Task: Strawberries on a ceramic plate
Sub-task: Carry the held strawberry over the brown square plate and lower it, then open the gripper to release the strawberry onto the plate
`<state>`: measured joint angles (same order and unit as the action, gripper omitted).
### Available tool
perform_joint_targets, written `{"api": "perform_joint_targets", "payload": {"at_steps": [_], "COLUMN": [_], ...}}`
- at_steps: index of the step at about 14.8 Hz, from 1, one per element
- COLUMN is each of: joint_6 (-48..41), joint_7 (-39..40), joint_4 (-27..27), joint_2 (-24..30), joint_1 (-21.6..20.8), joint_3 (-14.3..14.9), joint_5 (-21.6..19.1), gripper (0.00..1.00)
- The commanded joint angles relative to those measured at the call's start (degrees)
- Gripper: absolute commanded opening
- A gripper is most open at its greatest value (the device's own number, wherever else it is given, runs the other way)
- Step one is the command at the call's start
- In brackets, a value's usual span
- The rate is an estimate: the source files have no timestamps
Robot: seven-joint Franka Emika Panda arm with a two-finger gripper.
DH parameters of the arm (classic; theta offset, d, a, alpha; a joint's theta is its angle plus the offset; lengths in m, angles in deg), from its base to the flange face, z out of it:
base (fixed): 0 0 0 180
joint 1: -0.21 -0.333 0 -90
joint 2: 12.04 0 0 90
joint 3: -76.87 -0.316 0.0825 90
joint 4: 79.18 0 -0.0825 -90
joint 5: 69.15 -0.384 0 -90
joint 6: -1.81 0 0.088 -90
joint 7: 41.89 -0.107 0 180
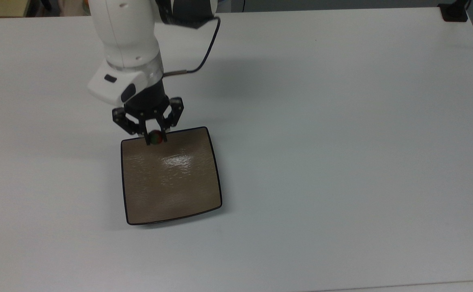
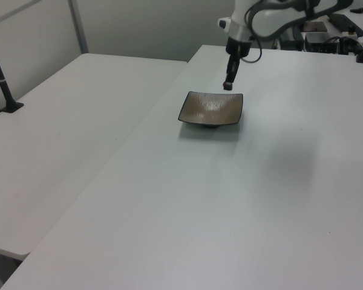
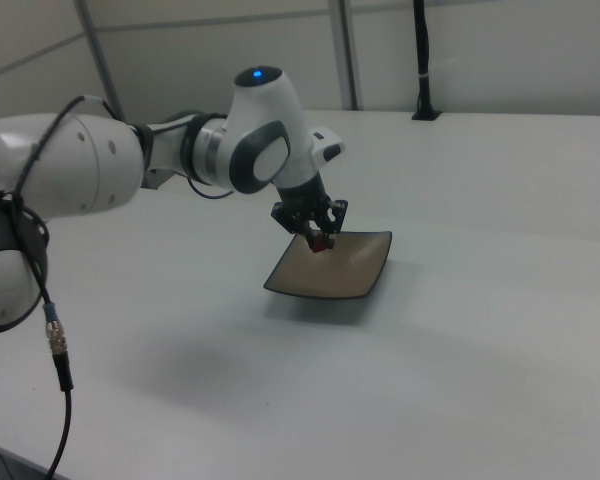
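A square tan-brown ceramic plate (image 1: 171, 178) with a thin black rim lies on the white table; it also shows in the left view (image 2: 210, 110) and the right view (image 3: 335, 270). My gripper (image 1: 155, 138) is shut on the strawberry (image 1: 155, 138), a tiny red berry with a green cap. It hangs in the air over the plate's top edge in the top view. In the left view the gripper (image 2: 227, 86) is above the plate's far edge. In the right view the gripper (image 3: 320, 242) holds the red berry (image 3: 321, 243) just above the plate.
The white table (image 1: 341, 142) has wide bare surface around the plate. A second white table (image 2: 60, 145) adjoins on the left view's left, with a black post (image 2: 3, 84) on it. A black cable (image 1: 204, 52) trails from the arm.
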<state>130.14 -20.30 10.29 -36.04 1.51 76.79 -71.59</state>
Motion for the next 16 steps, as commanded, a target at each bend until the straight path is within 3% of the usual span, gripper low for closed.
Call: {"api": "perform_joint_targets", "payload": {"at_steps": [1,5,6,9,11,14,16], "joint_6": [7.53,13.44,14.23,15.99,15.91,14.42,8.47], "joint_7": [-1.63,-2.34,-2.43,-2.26,-2.25,-2.34,-2.34], "joint_4": [-0.88,-0.88,-0.88,-0.88,-0.88,0.95,2.46], "joint_2": [-4.38,-7.72,-8.42,-8.78,-8.52,-5.55,-1.86], "joint_1": [-0.25,-1.48,-1.66,-2.01,-2.10,-2.89,-2.89], "joint_3": [-0.36,-0.36,-0.36,-0.36,-0.36,-0.36,-0.27], "joint_5": [-1.25,-1.07,-1.16,-0.98,-0.54,-0.81,-0.81], "gripper": [0.06,0.13,0.28,0.62,1.00,1.00,1.00]}}
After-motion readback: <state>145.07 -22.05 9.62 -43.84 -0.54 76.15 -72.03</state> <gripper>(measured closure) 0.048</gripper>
